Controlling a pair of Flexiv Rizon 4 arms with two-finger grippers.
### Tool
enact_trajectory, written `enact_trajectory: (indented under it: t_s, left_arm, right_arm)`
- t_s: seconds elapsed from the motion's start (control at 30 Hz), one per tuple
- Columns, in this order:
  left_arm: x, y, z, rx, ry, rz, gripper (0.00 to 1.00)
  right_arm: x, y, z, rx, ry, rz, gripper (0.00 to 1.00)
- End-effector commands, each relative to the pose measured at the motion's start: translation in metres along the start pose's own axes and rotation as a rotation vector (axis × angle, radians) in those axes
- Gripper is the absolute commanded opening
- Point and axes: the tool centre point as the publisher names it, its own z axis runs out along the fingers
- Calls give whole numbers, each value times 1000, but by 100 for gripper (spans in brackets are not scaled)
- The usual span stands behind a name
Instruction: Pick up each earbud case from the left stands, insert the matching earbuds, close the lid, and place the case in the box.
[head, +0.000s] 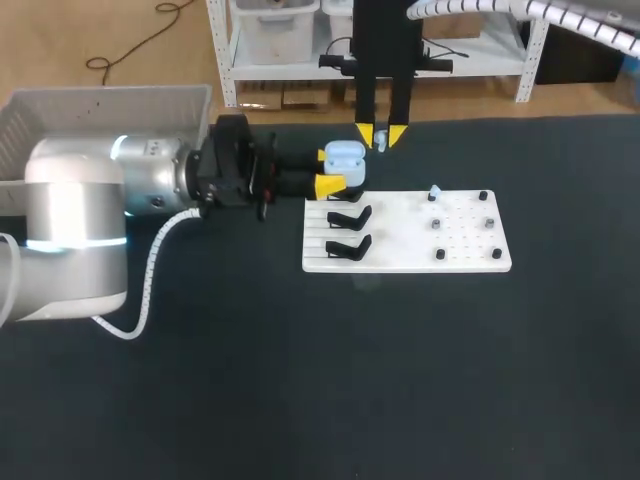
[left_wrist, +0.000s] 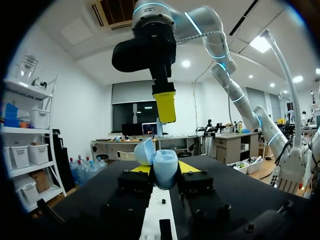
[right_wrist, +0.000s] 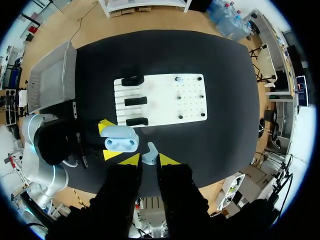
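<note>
My left gripper (head: 328, 170) is shut on an open light-blue earbud case (head: 345, 158), held just beyond the white board's (head: 405, 255) far left corner. In the left wrist view the case (left_wrist: 165, 169) sits between the yellow tips, its lid (left_wrist: 143, 151) swung open. My right gripper (head: 381, 136) hangs just to the right of the case, shut on a pale earbud (right_wrist: 149, 154). From the right wrist the case (right_wrist: 120, 139) shows two empty cavities, beside that gripper (right_wrist: 149, 160). Another earbud (head: 435, 192) stands on a peg of the board.
Three black stands (head: 348, 217) line the board's left side, all without cases. Small dark pegs (head: 440, 254) dot its right half. A white basket-like box (head: 100, 105) sits at the table's far left, behind my left arm.
</note>
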Motion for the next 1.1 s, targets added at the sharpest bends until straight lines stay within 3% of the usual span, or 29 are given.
enact_trajectory:
  t_s: [0.03,0.2,0.5,1.1]
  left_arm:
    - [3,0,1,-1,-4,2,0]
    - [5,0,1,-2,-8,11,0]
    - [8,2,2,-5,-13,28,0]
    - [10,3,4,-2,-12,24,0]
  right_arm:
    - [2,2,0,2,-1,0,0]
    - [2,10,0,5,64,72,0]
    - [9,20,-1,-8,102,138,0]
    - [5,32,15,33,88,205,0]
